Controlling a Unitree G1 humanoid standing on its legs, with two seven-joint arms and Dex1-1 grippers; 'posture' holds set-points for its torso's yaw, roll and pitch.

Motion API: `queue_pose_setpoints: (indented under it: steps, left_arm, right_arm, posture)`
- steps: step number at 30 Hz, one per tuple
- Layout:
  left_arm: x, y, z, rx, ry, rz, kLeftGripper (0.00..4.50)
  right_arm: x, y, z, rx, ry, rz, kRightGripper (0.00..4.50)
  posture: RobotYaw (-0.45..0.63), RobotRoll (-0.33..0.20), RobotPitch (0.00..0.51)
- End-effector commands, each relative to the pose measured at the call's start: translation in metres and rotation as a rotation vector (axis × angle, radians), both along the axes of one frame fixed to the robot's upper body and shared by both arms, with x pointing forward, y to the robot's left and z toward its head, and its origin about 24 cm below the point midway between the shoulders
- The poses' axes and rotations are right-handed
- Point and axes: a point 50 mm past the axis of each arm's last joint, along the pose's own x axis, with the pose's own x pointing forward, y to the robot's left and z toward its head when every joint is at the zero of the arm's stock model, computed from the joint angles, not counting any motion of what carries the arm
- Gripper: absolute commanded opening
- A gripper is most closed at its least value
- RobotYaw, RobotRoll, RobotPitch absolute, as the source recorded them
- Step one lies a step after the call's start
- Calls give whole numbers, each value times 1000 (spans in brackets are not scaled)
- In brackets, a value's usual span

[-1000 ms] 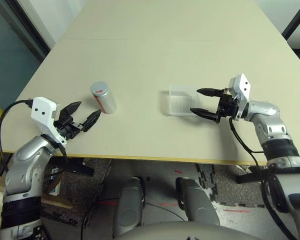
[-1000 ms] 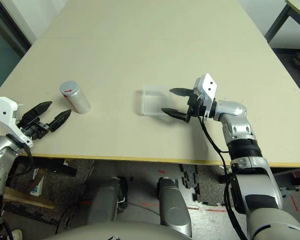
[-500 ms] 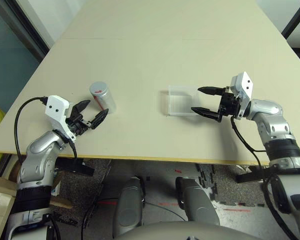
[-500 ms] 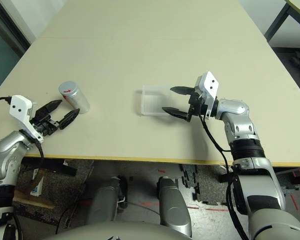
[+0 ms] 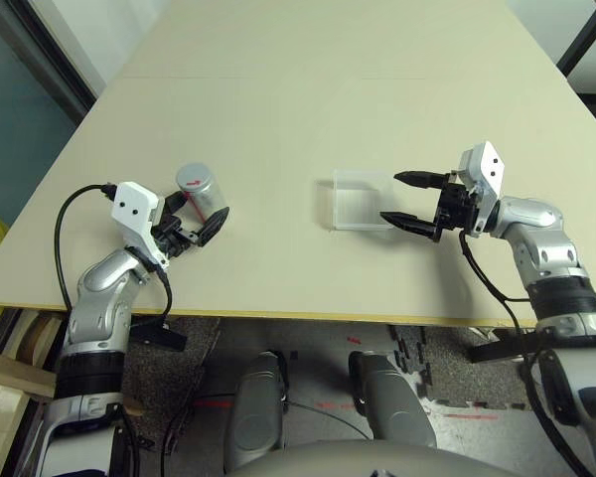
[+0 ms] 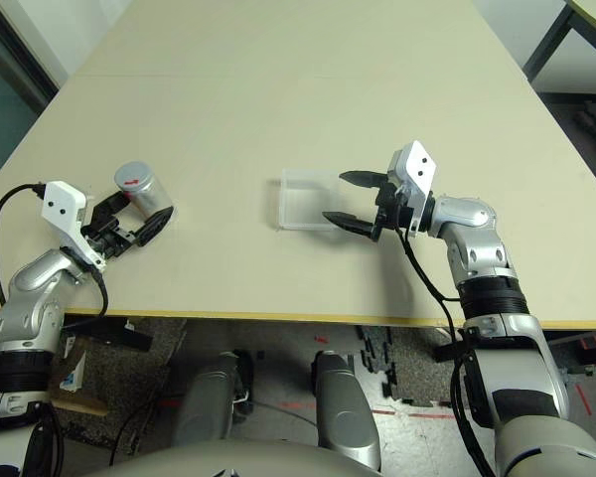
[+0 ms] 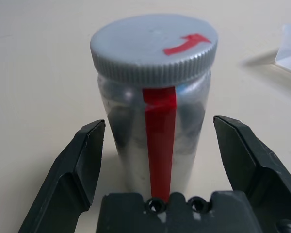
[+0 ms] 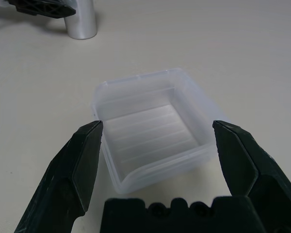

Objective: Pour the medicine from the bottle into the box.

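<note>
The left gripper (image 7: 157, 160) is spread wide, one black finger (image 7: 75, 170) on each side of the bottle (image 7: 155, 141), with a gap showing between each finger and the bottle's wall, so nothing is gripped. The bottle stands upright on the worktop (image 5: 308, 109) near its front left corner. It is a small cylinder with a cloudy white-grey wall, a red stripe running down its side, and a round grey cap (image 7: 154, 48) with a ribbed rim and a red mark on top. The cap is on the bottle. The bottle's contents cannot be made out through the wall.

The right gripper (image 5: 409, 201) is also spread wide, its fingertips reaching the right side of the box (image 5: 363, 199). In the right wrist view the two fingers (image 8: 82, 165) stand apart from the box's near corners, with no contact visible. The box is a shallow square tray of clear, slightly frosted plastic with rounded corners and faint ridges across its floor. It sits flat near the middle of the worktop, toward the front edge, well apart from the bottle. The worktop is smooth, pale beige and matte.
</note>
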Motion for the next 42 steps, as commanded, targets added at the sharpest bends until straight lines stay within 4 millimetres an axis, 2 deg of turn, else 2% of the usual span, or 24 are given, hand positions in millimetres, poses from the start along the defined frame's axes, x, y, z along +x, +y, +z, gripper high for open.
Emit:
queue_pose_setpoints:
  steps: [1, 21, 37, 42]
  left_arm:
    - [3, 1, -3, 18, 6, 1, 4480]
    - [28, -14, 0, -2, -13, -31, 4480]
    - [31, -18, -1, 0, -5, -67, 4480]
    - [32, -19, 0, -6, -9, -77, 2792]
  right_arm:
    - [-2, -3, 0, 3, 0, -11, 4500]
    - [-6, -4, -2, 4, 2, -26, 4500]
    - [-8, -5, -6, 8, 9, -36, 4500]
    - [-8, -5, -7, 9, 10, -39, 4500]
  posture:
    - [-88, 0, 161]
    - [-111, 0, 164]
    - [-117, 0, 171]
    - [-118, 0, 172]
